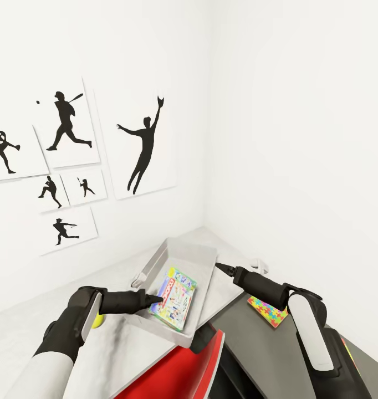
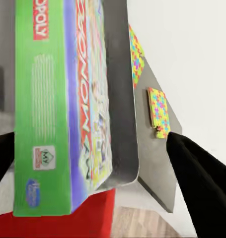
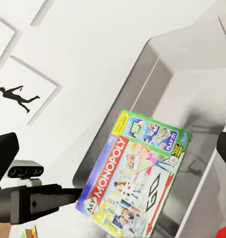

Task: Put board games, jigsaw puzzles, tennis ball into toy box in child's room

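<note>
The left end effector (image 1: 150, 300) reaches over the near rim of the toy box (image 1: 203, 252), its black fingers spread apart on either side of the Monopoly box (image 1: 175, 299) without pinching it; in the left wrist view the left dark finger meets the box's green edge (image 2: 40, 124). The right end effector (image 1: 222, 269) hovers just past the toy box's right rim, pointing toward it; its fingertips show at opposite edges of the right wrist view, so the jaws are wide and hold nothing.

The Monopoly box lies tilted inside the toy box, near the front wall, directly ahead of the left end effector and a little left of the right one. It is a flat cardboard rectangle with a glossy printed lid, a red logo (image 3: 110, 171) and green sides. The toy box is a shallow, smooth light-grey tray with sloping walls and rounded corners, resting on the pale worktop (image 1: 122, 354).

A tennis ball (image 1: 97, 320), small and yellow-green, sits on the worktop just behind the left wrist. One jigsaw puzzle (image 1: 267, 311), a thin square of multicoloured interlocking pieces, lies on the dark-grey wing under the right arm. Black baseball silhouette prints (image 1: 142, 147) hang on the white wall.
</note>
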### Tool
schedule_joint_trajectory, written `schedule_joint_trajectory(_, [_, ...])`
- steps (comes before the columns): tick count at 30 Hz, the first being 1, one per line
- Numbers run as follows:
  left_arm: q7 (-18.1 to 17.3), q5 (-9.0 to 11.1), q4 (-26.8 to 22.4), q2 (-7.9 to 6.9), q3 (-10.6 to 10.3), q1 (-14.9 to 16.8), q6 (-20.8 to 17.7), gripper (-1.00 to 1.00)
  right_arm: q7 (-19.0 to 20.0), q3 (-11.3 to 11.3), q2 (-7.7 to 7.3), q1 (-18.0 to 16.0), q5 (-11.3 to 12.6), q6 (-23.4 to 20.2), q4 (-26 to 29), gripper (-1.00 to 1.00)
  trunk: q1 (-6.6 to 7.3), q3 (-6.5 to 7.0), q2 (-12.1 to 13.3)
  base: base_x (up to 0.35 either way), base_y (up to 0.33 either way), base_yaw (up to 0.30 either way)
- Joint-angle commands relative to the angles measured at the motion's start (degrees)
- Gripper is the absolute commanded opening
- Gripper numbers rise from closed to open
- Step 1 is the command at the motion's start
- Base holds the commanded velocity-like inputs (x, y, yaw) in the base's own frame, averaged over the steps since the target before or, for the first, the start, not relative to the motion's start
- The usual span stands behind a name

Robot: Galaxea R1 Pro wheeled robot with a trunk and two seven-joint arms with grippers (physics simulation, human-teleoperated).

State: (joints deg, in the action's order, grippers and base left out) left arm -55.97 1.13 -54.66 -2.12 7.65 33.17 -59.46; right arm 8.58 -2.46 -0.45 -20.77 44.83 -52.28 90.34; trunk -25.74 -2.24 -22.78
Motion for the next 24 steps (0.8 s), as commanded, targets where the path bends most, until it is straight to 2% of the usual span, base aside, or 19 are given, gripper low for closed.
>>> schedule_joint_trajectory(1, [-0.11, 0.24, -0.01, 0.01, 0.07, 0.06, -0.54, 1.00, 0.57, -0.09, 0.01, -0.06, -0.52, -0.28, 0.01, 1.00, -0.04, -0.13, -0.14, 0.000, 0.000, 0.000])
schedule_joint_trajectory(24, [-0.19, 0.27, -0.01, -0.61, 0.43, 0.06, -0.54, 1.00, 0.64, -0.09, 0.01, -0.06, -0.51, -0.28, 0.01, 1.00, -0.04, -0.13, -0.14, 0.000, 0.000, 0.000])
